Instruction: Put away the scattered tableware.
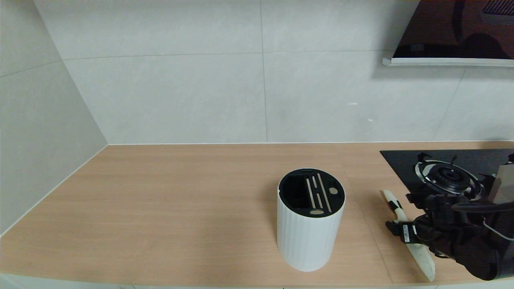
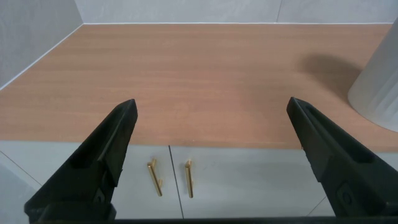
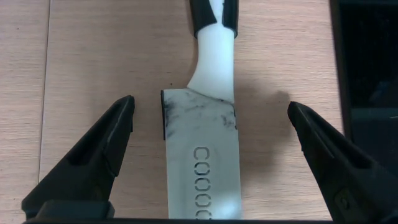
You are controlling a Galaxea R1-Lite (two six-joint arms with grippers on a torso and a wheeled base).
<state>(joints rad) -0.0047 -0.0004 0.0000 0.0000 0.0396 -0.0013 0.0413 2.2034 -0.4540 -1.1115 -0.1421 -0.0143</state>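
My left gripper (image 2: 211, 106) is held wide open in front of the wooden counter (image 1: 180, 200), with two gold cabinet handles (image 2: 155, 177) below it. Mid-counter stands the white ribbed cutlery holder (image 1: 310, 216), upright, slotted top open. To its right the white knife (image 1: 421, 257) lies flat, my right gripper (image 1: 405, 214) spread open astride its blade, fingers (image 3: 106, 149) clear of it. The stove burner (image 1: 445, 176) sits farther right.

A kitchen: wooden countertop (image 1: 180, 200), tiled wall (image 1: 261, 92), gas hob (image 1: 445, 176) and a range hood (image 1: 449, 36) above.
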